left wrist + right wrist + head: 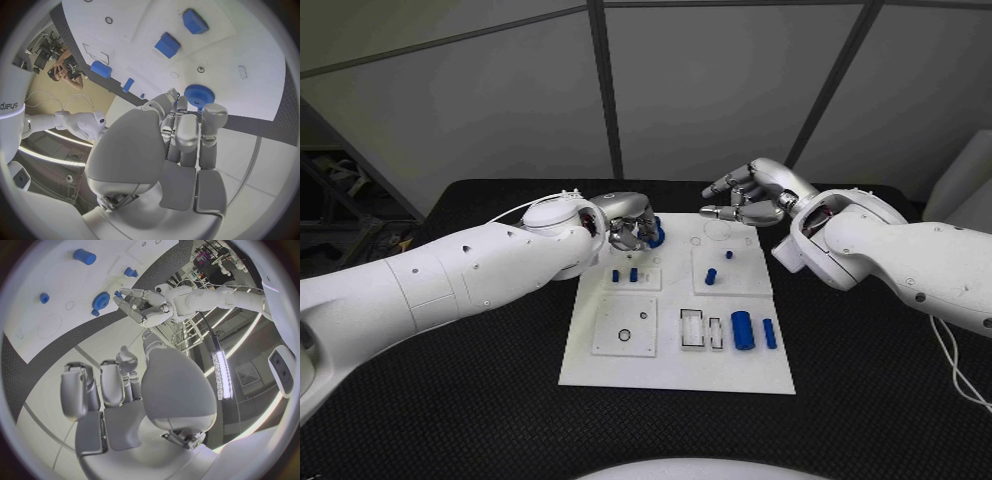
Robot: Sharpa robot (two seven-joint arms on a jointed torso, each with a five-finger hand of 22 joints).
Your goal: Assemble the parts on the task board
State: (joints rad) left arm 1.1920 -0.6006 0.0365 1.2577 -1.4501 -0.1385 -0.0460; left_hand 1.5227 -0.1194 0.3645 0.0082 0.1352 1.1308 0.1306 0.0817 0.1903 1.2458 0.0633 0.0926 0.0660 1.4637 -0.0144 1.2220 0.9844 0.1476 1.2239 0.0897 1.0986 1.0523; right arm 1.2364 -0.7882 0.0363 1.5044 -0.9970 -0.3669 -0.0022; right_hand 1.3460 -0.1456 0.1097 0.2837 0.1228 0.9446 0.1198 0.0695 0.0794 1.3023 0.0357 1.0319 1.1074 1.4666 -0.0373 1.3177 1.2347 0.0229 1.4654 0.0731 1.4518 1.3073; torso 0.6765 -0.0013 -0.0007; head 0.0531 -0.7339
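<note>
**Operator:** Left hand (pixel 181 135) sits closest to my wrist camera, fingers bunched around a small blue peg, holding it beside the blue gear just over the far end of the task board (pixel 678 375). My right hand (pixel 754 197) hovers above the board's far edge, fingers loosely curled in with nothing in them.

**Observer:** What worries you?

**Operator:** I judge the peg could tilt if I lower it off-centre, then jam or skate across the plate. My fingertips hide its seat, so I'm aligning half blind. A slack grip might also drop it onto the two small pegs (pixel 625 275) standing nearby.

**Observer:** How does the gear look?

**Operator:** Round, bright blue, fine teeth around the edge; it lies on the board. Two blue cylinders (pixel 753 331) lie side by side near the front right.
</note>
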